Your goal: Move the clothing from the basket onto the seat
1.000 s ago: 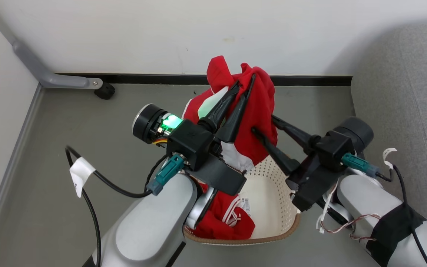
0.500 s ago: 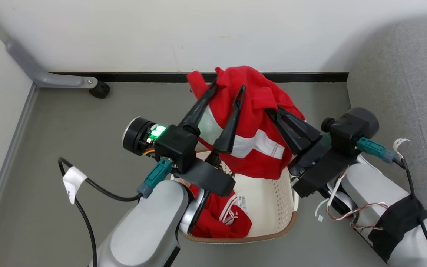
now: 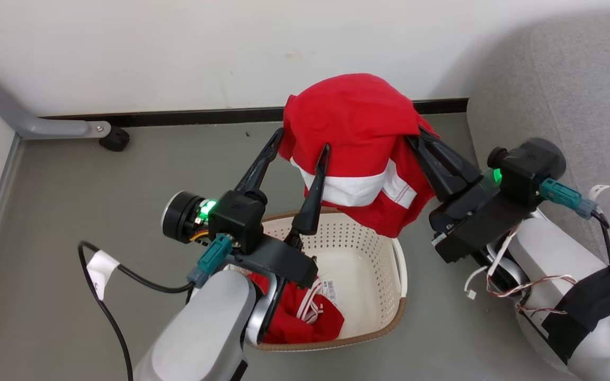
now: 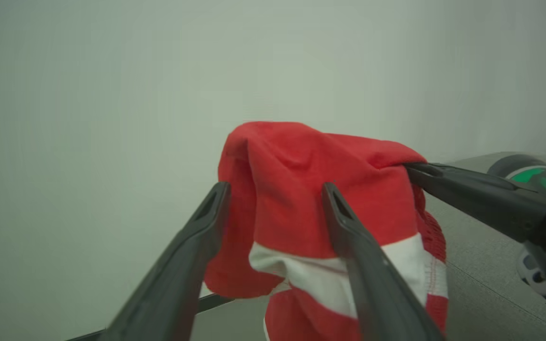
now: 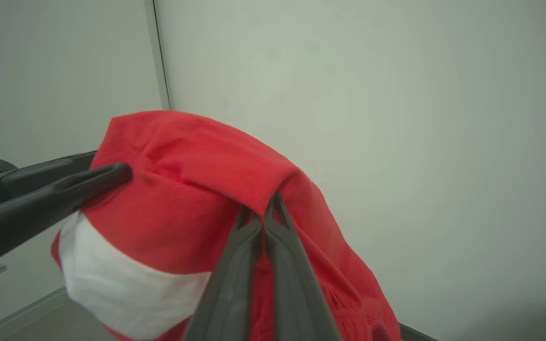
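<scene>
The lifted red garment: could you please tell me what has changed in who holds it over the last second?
The right gripper closed on the lifted garment while the left gripper opened and let go: a handover from left to right. The other garment stayed in the basket.

Matt cloth clothing [image 3: 352, 121], perforated plastic basket [image 3: 355, 239]

Both pale forearms angled upward, converging. Left claw [image 3: 303, 140]: fingers spread wide, tips pointing up. Right claw [image 3: 416, 136]: fingers pressed together, pinching the clothing [image 3: 352, 116].
</scene>
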### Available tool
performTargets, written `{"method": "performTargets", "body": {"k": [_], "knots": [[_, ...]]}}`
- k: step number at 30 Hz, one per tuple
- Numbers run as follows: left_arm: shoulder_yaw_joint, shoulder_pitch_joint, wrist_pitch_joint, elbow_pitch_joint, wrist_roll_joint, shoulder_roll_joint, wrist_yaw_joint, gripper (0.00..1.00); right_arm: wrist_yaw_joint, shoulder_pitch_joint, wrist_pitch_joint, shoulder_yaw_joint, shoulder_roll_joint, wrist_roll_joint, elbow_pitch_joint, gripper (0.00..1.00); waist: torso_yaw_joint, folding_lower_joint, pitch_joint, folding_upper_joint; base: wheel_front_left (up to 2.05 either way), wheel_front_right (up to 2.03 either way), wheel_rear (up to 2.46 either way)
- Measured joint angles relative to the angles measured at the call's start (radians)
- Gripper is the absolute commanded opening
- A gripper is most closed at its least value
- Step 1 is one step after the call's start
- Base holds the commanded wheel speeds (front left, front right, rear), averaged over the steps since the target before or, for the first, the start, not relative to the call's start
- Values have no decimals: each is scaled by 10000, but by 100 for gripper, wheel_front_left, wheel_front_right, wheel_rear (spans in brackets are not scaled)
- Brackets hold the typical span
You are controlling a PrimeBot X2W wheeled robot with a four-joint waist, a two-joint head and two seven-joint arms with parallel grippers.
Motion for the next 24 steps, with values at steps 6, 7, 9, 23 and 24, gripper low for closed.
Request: {"method": "performTargets", "body": {"k": [6, 7, 9, 23, 24], "knots": [[165, 235, 0, 104, 0, -4, -2, 100, 0, 4, 0, -8, 0, 73, 2, 0, -257, 0, -67, 0, 0, 0, 0], [190, 282, 0, 105, 0, -8, -2, 100, 0, 10, 0, -12, 2, 73, 0, 0, -306, 0, -84, 0, 0, 0, 0], [234, 368, 0, 107, 0, -10, -4, 100, 0, 26, 0, -42, 10, 73, 2, 0, -406, 0, -115, -1, 0, 0, 0], [662, 687, 0, 121, 90, -17, -94, 100, 0, 63, 0, -221, 169, 73, 21, 0, -1412, 0, -302, -2, 0, 0, 0], [685, 729, 0, 125, 90, -17, -104, 100, 0, 71, 0, -253, 171, 73, 21, 0, -1510, -1, -314, -2, 0, 0, 0]]}}
